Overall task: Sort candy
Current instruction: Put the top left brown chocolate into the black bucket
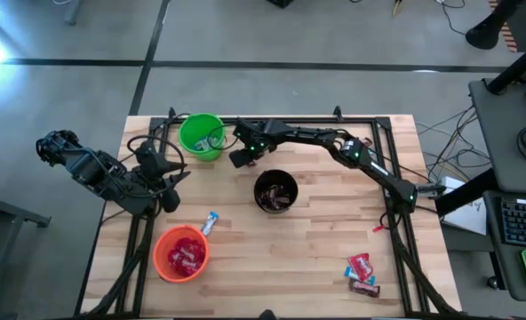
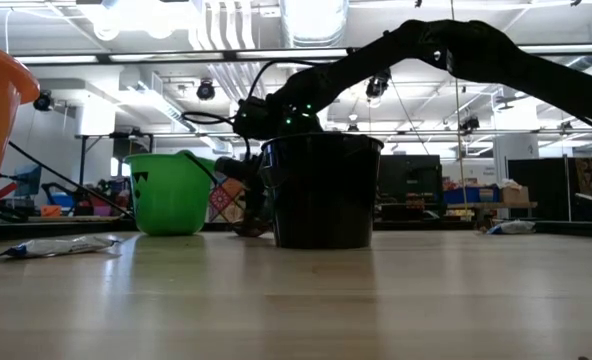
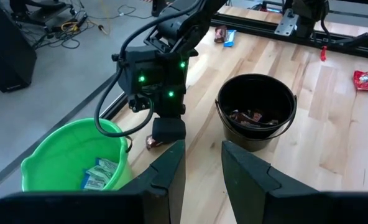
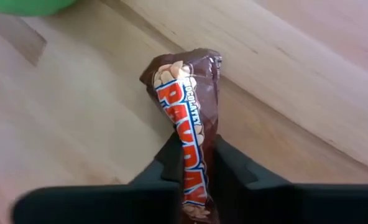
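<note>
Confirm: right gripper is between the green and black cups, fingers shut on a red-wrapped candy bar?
Not quite. The candy bar held by the right gripper has a dark brown wrapper, as the right wrist view shows. The rest holds: it sits between the green cup and the black cup.

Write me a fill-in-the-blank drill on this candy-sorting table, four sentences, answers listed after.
1. The right gripper is shut on a ____ candy bar.
2. The cup nearest that gripper is ____.
3. The red candies lie in the ____ cup.
4. One blue-and-white bar lies on the table beside the orange cup, while the left gripper is ____.

Answers: brown; green; orange; open
</note>
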